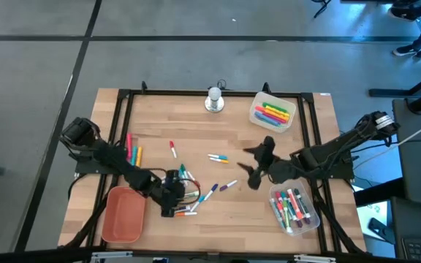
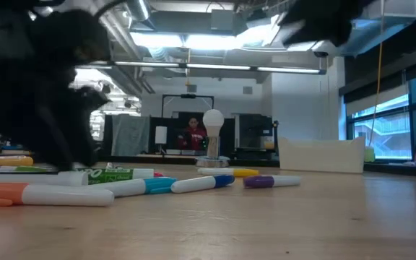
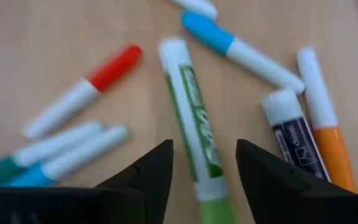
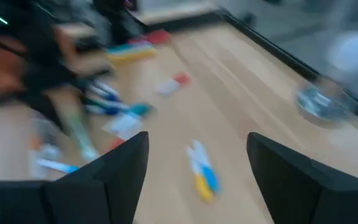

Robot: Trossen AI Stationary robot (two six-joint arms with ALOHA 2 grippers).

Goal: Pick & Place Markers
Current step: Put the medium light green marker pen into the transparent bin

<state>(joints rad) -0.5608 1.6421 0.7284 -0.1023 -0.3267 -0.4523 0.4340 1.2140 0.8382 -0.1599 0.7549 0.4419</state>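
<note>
Green-labelled white marker lies between the left gripper's parted jaws. Right gripper hovers open at three o'clock. Crowded neighbours could get snagged too.

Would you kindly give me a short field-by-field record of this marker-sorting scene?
left gripper: open, fingers straddling the green-capped marker lying on the table
right gripper: open, empty, over mid-table
loose markers: scattered near the table's front centre
red bin: front left, looks empty
clear bins: back right and front right, both holding markers
</note>
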